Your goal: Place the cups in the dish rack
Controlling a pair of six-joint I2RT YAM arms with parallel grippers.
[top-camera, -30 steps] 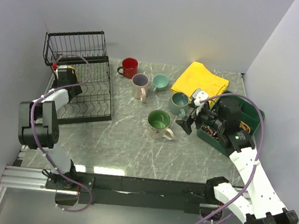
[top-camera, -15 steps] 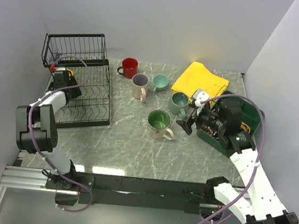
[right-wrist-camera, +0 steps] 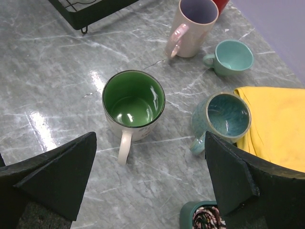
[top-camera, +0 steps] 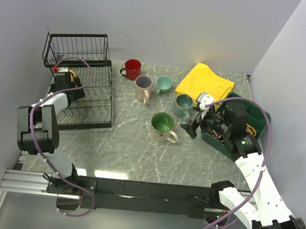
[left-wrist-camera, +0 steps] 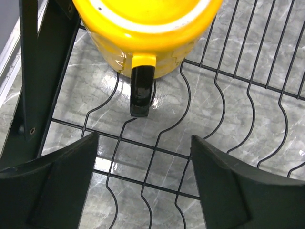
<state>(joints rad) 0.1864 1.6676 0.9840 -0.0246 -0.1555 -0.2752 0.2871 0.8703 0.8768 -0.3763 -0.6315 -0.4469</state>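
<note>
Landmark: dish rack [top-camera: 96,104], black wire, with a raised basket at its far end and a flat slotted tray nearer.
Loaded: yellow mug [left-wrist-camera: 143,28] rests on the slotted tray, handle pointing toward the left gripper [left-wrist-camera: 143,191].
Left gripper: spread and empty, over the tray just clear of that handle.
Right gripper [right-wrist-camera: 150,176]: spread and empty, above the surface well right of the rack.
Likely next mug: cream mug with green inside [right-wrist-camera: 133,102], upright, between the right gripper and the rack, its handle running back toward the gripper. The right arm is nearer.
Waiting: grey-green mug [right-wrist-camera: 224,117] near the cream mug on the side away from the rack. The pinkish-beige mug [right-wrist-camera: 193,24], small teal mug [right-wrist-camera: 231,56] and red mug [top-camera: 131,68] sit farther back, right of the rack.
Room: bare surface from the cream mug to the rack. The grey-green mug probably narrows the margin on the side away from the rack.
Clutter: yellow cloth [top-camera: 205,82] and green compartment tray [top-camera: 257,121], farthest from the rack.
</note>
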